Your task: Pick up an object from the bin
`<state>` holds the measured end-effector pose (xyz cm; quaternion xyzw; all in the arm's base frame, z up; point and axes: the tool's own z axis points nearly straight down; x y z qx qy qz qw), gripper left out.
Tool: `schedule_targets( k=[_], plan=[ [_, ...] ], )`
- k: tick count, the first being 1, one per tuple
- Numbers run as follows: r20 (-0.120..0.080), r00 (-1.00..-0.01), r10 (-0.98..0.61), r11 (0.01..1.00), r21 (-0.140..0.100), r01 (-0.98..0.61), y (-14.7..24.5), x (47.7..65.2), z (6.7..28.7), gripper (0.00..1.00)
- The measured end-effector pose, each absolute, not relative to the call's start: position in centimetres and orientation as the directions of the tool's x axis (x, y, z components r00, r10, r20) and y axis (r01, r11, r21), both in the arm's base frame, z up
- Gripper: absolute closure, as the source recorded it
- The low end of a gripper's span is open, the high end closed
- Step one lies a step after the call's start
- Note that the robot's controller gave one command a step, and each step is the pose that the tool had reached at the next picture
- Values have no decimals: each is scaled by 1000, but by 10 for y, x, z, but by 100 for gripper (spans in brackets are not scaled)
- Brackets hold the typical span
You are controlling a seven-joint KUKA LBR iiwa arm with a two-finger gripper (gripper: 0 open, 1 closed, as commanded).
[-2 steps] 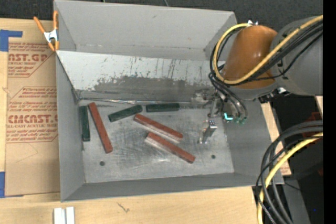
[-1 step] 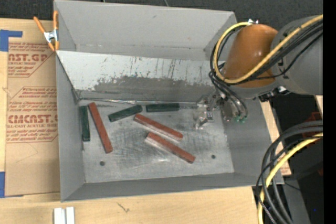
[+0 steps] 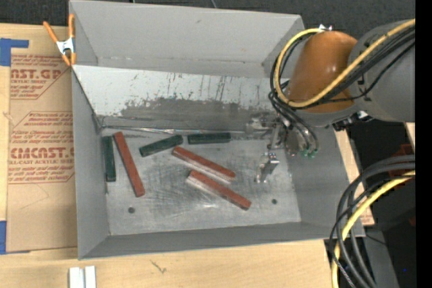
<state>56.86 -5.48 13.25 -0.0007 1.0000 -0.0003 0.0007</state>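
The grey metal bin has the gripper at its 3 o'clock side, over bare floor; apart or together, I cannot tell. Nearest, at the gripper's 8 o'clock, lies a long red-brown flat bar, untouched; at its 10 o'clock lies a short dark green bar.

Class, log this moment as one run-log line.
gripper: over bin floor's right side | nearest: two red sticks | others: green sticks, left
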Motion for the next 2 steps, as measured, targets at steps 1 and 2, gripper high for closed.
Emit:
schedule_targets(
  k=[1,2],
  plan=[
    [-1,-1000,-2,1000,-1,-1,-55,569,133,0],
    [-29,-998,-50,999,-1,-50,0,583,79,100]
  ],
)
